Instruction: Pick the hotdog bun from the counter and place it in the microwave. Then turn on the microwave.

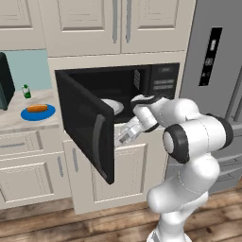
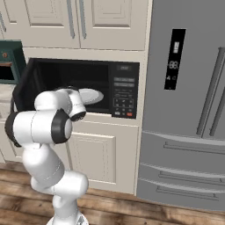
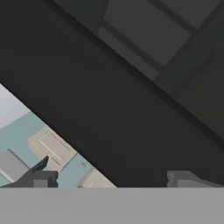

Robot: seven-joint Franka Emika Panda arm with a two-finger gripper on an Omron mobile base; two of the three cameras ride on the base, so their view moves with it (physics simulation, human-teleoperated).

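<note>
The hotdog bun (image 1: 37, 108) is a small orange-tan oblong. It lies on a round blue plate (image 1: 29, 115) on the beige counter (image 1: 10, 121) at the left. The black microwave (image 1: 158, 81) (image 2: 50, 70) stands open, its door (image 1: 85, 123) swung out to the left, and a white round plate (image 1: 113, 106) (image 2: 91, 95) sits inside. My gripper (image 1: 119, 138) (image 3: 111, 179) hangs low in front of the cavity, just right of the door's inner face and far from the bun. It is open, with nothing between its fingertips (image 3: 41, 177); the dark door fills the space ahead of it.
A dark green box-shaped appliance (image 1: 4, 82) (image 2: 9, 66) and a small green bottle (image 1: 27, 91) stand on the counter at the left. A steel fridge (image 1: 215, 71) (image 2: 189, 110) rises right of the microwave, whose button panel (image 2: 124, 99) faces front. Cream cabinets (image 1: 127, 175) are below.
</note>
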